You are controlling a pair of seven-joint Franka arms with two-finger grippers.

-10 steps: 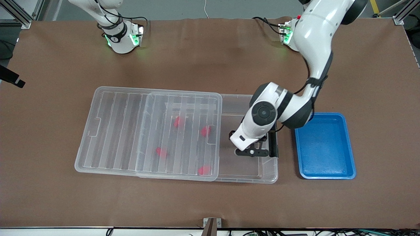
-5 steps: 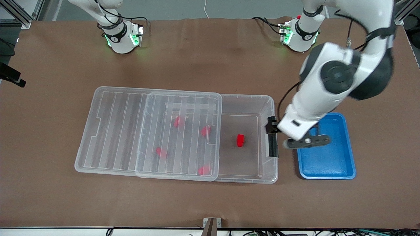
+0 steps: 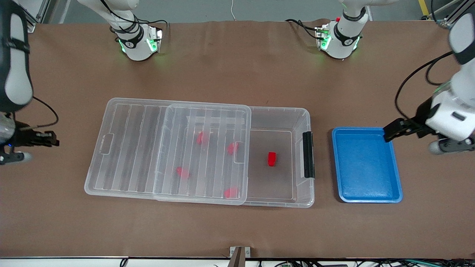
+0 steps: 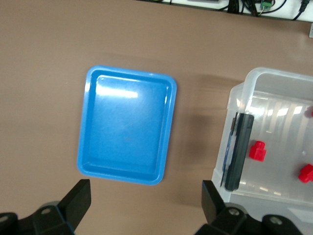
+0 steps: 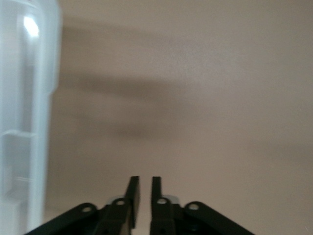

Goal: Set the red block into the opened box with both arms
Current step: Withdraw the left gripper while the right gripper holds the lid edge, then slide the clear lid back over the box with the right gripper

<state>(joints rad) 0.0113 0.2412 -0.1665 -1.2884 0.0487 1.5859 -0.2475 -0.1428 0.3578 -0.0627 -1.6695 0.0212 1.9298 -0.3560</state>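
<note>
The left gripper (image 4: 144, 205) stands with its jaws spread wide and nothing between them, up in the air over the table's edge at the left arm's end, just beside the blue tray (image 3: 366, 165). The right gripper (image 5: 142, 196) has its two fingers drawn almost together, only a thin slit between them, holding nothing; it hangs over bare brown table (image 3: 230, 230) at the right arm's end, just off the lid's edge.

The red block (image 3: 272, 158) is a small, bright red, chunky piece with a narrower stub on one side. It lies on the floor of the box (image 3: 302, 115), in the uncovered part near the wall that carries the black latch (image 3: 308, 154), touching neither wall.

The box is clear plastic and sits mid-table. Its ribbed see-through lid (image 3: 130, 148) is slid toward the right arm's end, covering most of the box and overhanging onto the table. Four more red pieces (image 3: 201, 138) show blurred through the lid.

The blue tray lies near the box's latch end, apart from it.
</note>
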